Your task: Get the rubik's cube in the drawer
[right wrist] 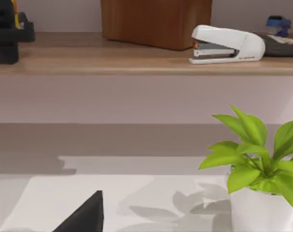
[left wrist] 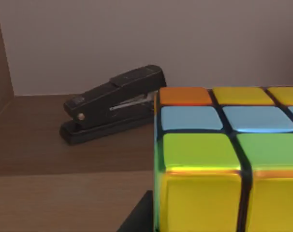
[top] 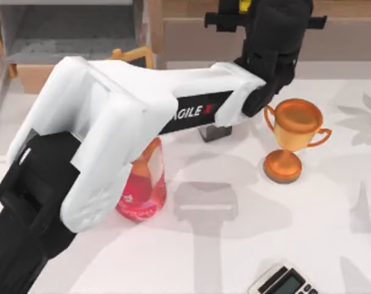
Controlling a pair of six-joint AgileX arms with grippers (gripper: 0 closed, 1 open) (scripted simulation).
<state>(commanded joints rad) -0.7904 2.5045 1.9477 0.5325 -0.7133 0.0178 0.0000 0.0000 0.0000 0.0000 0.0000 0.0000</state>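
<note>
Because the cube [left wrist: 228,159] sits on the brown shelf [left wrist: 64,193] rather than on the bench [top: 332,245], the left arm [top: 112,122] stretches from the lower left of the top view to the upper middle, where its pincer [top: 247,15] hangs over the shelf edge. A sliver of yellow shows between the black wrist parts there, which I take for the cube. In the left wrist view the cube looms at the lower right, very close to the camera, with a dark finger tip [left wrist: 137,217] just beside its lower corner. That closeness suggests the fingers are around it, but whether they are pressed on it or apart I cannot tell. A black stapler [left wrist: 112,104] lies on the shelf behind the cube, near but apart from it.

The drawer [top: 63,37] stands open at the upper left of the top view, its grey floor bare and its tan front facing the bench; it is open so the cube can be dropped in from above. It lies well apart from the pincer, so the carry is not yet done.

A pink flask [top: 142,190] sits under the arm, a trophy [top: 292,138] to its right: both could be knocked on a low swing. The right arm is parked; its wrist view shows a white stapler [right wrist: 228,44] and a plant [right wrist: 257,159].
</note>
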